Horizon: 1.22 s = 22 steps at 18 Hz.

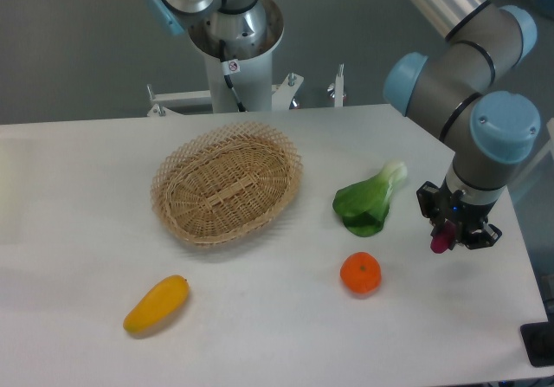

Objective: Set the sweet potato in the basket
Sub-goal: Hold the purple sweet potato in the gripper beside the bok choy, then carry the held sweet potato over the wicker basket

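The sweet potato [441, 243] shows only as a small magenta end poking out below my gripper [454, 234] at the right side of the table. The gripper points straight down and is shut on it, and the rest of the tuber is hidden between the fingers. The tan wicker basket [227, 183] lies empty on the table's middle-left, well to the left of the gripper.
A green leafy vegetable [369, 201] lies between basket and gripper. A round orange [360, 273] sits in front of it. A yellow-orange elongated fruit [156, 304] lies near the front left. The table's right edge runs close beside the gripper. The arm's base stands behind the basket.
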Available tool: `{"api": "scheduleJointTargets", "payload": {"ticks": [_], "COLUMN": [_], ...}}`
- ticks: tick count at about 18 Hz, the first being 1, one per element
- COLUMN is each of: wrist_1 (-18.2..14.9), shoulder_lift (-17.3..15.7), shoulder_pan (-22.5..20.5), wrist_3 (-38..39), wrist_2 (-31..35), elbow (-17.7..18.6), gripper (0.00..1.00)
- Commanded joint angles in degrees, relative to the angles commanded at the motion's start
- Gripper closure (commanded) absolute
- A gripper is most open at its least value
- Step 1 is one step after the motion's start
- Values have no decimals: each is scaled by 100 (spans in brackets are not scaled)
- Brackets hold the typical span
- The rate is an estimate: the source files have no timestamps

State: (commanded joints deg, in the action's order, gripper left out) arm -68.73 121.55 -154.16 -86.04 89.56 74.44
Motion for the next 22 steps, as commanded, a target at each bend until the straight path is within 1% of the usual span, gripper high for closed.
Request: {"api": "scheduleJointTargets", "payload": {"ticks": [12, 15, 19, 22], "wrist_1": [-44, -53, -53, -44], "shoulder_lift": [-35, -44, -53, -96], "shoulder_pan": [35, 53, 176, 351], "wrist_3": [105, 237, 571, 650], "wrist_2": [-35, -53, -114, -114], "elbow": [0, 26, 53, 131], "gripper": [90, 90, 90, 90]}}
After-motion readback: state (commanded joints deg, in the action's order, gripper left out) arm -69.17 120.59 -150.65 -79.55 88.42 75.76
